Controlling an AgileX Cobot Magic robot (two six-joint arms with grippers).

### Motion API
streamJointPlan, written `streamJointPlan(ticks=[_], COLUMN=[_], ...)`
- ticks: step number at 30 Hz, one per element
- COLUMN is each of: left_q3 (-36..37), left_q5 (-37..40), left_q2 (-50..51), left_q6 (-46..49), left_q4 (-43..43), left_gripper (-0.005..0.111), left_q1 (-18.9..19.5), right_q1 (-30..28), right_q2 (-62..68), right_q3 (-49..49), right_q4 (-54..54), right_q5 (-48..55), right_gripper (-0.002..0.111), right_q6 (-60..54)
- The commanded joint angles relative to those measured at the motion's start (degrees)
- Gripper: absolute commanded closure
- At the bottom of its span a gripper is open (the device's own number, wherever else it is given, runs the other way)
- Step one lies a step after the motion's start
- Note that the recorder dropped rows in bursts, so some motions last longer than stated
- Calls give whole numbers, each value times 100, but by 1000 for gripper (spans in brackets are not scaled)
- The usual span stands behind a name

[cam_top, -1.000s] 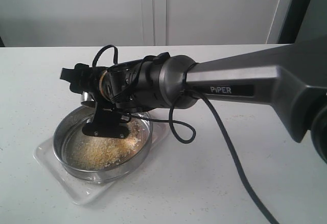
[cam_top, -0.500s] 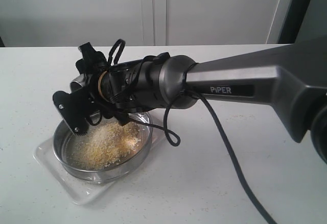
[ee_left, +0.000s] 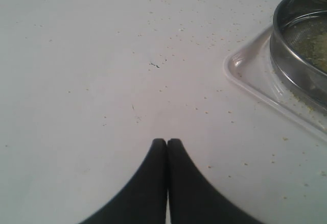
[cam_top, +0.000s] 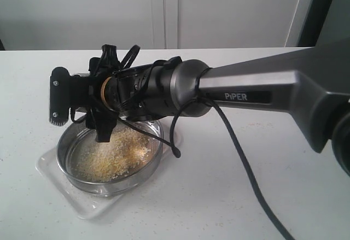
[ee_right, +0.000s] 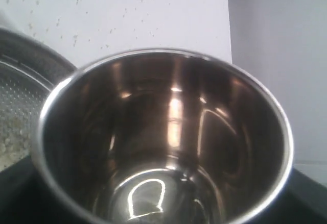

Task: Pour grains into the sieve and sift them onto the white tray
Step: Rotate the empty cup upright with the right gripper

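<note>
Though obscured in ext. view, empty cup [ee_right: 163, 147] seemingly fills wide-spread R end effector [cam_top: 82, 111]; L end effector [ee_left: 167, 142] closed.

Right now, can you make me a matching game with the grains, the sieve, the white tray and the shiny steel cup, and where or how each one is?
Things:
1. grains
2. sieve
3. white tray
4. steel cup

Place or state:
A. empty inside
B. at the very bottom, under the sieve
C. heaped inside the sieve
D. standing on the tray

Right pairs: 1-C, 2-D, 3-B, 4-A.
</note>
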Motion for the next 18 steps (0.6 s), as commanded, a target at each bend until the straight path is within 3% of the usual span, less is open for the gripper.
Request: streamJointPlan(ticks=[1, 11, 18], left_q3=[60, 60, 60], left_q5=[100, 100, 100], left_q2=[-27, -27, -27], left_q6=[17, 17, 17], left_q4=[-56, -56, -56], left_gripper=[107, 107, 107], left_q1=[-28, -28, -28], right_q1=[-4, -4, -4], right_q2=[-8, -160, -454], right_q3=[-43, -43, -43], right_q4=[4, 245, 1467], right_q5=[9, 304, 262], right_gripper=[108, 108, 108], right_q6=[769, 2252, 2316])
